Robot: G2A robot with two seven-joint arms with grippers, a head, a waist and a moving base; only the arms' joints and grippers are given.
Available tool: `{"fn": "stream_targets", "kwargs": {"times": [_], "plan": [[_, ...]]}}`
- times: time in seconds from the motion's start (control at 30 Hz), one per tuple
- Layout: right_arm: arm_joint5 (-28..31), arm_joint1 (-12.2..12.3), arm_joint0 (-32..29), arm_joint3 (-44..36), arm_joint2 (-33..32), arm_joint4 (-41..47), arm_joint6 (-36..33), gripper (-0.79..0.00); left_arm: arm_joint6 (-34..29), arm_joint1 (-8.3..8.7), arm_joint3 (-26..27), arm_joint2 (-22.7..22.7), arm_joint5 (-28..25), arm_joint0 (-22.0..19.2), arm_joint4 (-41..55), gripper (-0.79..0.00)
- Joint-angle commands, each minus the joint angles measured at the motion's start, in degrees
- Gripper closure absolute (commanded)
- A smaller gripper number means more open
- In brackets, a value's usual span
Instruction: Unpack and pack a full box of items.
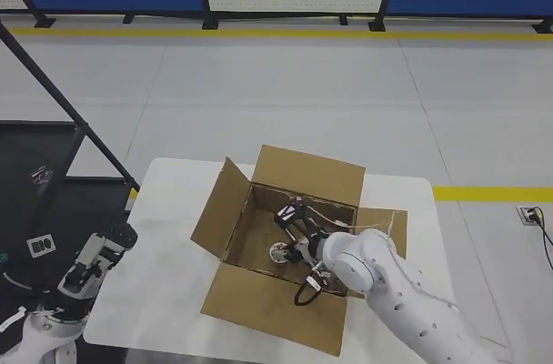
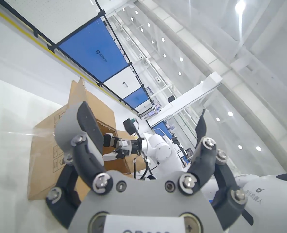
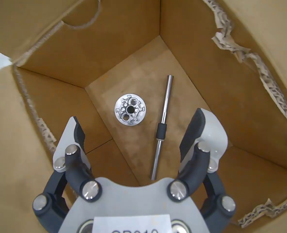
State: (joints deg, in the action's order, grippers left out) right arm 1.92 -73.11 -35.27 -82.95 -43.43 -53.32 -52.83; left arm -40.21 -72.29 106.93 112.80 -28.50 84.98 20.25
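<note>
An open cardboard box (image 1: 275, 309) stands on the white table (image 1: 172, 264), all its flaps spread out. On its floor lie a round metal disc (image 3: 130, 109) with holes and a thin steel rod (image 3: 163, 124) with a black sleeve, side by side. My right gripper (image 3: 136, 117) hangs inside the box above them, open and holding nothing. In the top view the right arm (image 1: 367, 268) comes in over the box's near right corner. My left gripper (image 2: 143, 111) stays off the table's left edge, open, empty and tilted upward; the box (image 2: 43, 151) stands ahead of it.
A black metal frame (image 1: 49, 91) and a dark mesh surface (image 1: 22, 173) stand left of the table. The box's torn inner edges (image 3: 262, 69) line its right wall. A floor socket with a cable (image 1: 529, 216) lies far right.
</note>
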Motion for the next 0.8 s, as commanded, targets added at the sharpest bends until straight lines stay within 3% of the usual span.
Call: {"fn": "stream_targets", "kwargs": {"times": [0.0,0.27,0.57,0.63,0.77], "plan": [[-1.6,-1.84,3.82,4.09,4.57,-1.06,-3.22,-0.785,0.37,0.15,-0.88,1.0,0.43,0.18,2.3,-0.785],[-0.89,-8.99,12.59,19.78,13.85,3.44,-5.22,-0.785,1.23,0.27,-1.81,2.03,0.62,0.48,3.46,-0.785],[1.34,-14.27,16.02,31.51,17.16,7.08,-3.98,-0.76,1.23,0.27,-1.81,2.03,0.62,0.48,3.46,-0.785],[2.14,-15.2,16.47,33.79,17.43,7.8,-3.36,-0.372,1.23,0.27,-1.81,2.03,0.62,0.48,3.46,-0.785],[3.32,-16.72,17.27,37.37,17.59,8.84,-2.43,-0.102,1.23,0.27,-1.81,2.03,0.62,0.48,3.46,-0.785]]}}
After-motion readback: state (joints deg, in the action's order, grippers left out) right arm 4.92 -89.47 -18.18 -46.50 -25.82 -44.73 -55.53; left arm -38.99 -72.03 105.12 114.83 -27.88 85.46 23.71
